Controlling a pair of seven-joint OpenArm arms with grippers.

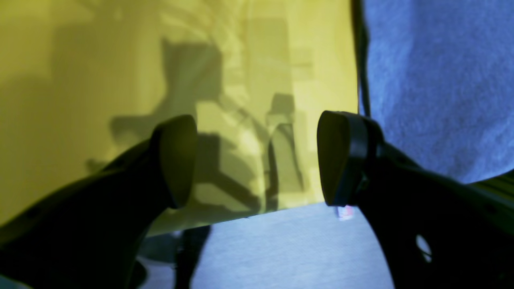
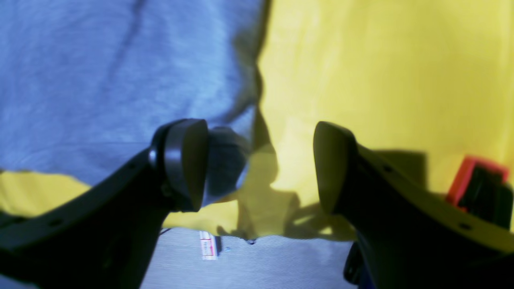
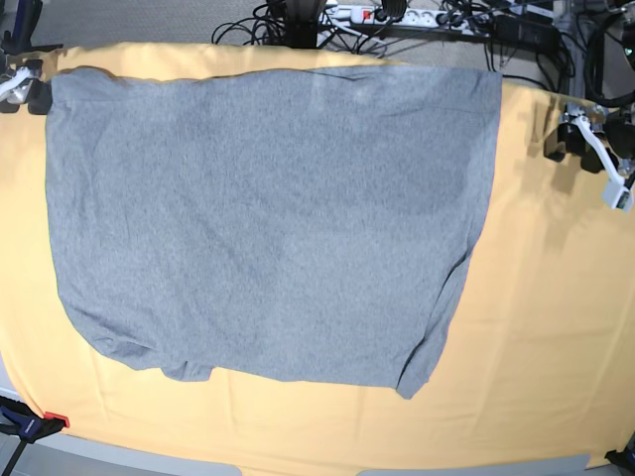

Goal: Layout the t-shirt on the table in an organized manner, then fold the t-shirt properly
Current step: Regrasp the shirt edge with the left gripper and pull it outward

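Left gripper [image 1: 257,160] agape | right gripper [image 2: 261,164] agape | t-shirt [image 3: 268,218] flat, crosswise on table [image 3: 556,327]

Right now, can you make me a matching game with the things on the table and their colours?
Things:
1. t-shirt
2. table cloth
3. clamp tip at the near corner
4. left gripper

Colours:
A. red
B. black
C. grey
D. yellow-orange

Pairs: 1-C, 2-D, 3-A, 4-B
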